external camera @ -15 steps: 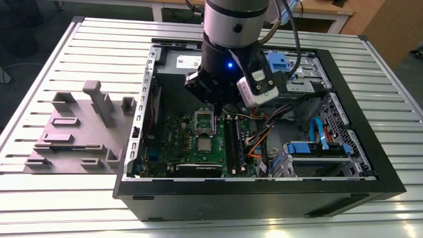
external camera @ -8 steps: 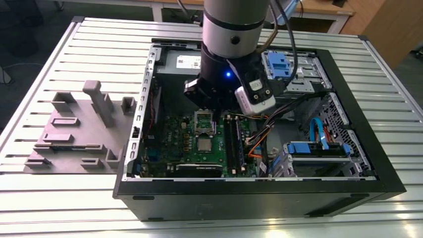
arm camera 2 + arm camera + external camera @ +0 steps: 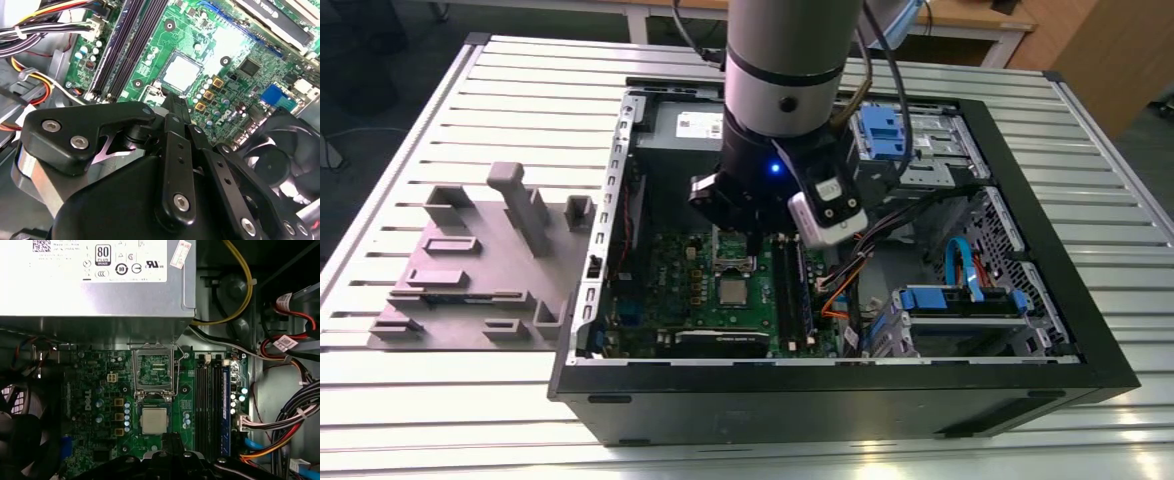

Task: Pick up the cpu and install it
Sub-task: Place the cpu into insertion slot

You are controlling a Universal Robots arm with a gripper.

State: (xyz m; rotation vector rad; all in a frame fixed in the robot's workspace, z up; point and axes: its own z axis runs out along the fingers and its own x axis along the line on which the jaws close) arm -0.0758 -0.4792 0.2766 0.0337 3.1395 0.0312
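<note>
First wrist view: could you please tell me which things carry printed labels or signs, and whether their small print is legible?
White label on the power-supply box: fine print too small to read.
Cable tags: too small to read.
Motherboard lettering: mostly too small to read.

Cpu point(image 3: 153, 420): a silvery-grey top is being shown. Motherboard point(image 3: 150, 60): green is being displayed. Gripper point(image 3: 176, 107): matt black is being presented. Fixture point(image 3: 467, 275): plain grey is being shown. Table point(image 3: 400, 400): pale ribbed striping is being displayed.

Matt silvery metal cpu point(image 3: 153, 420), glossy green motherboard point(image 3: 186, 390), ribbed metal table point(image 3: 440, 440)
</note>
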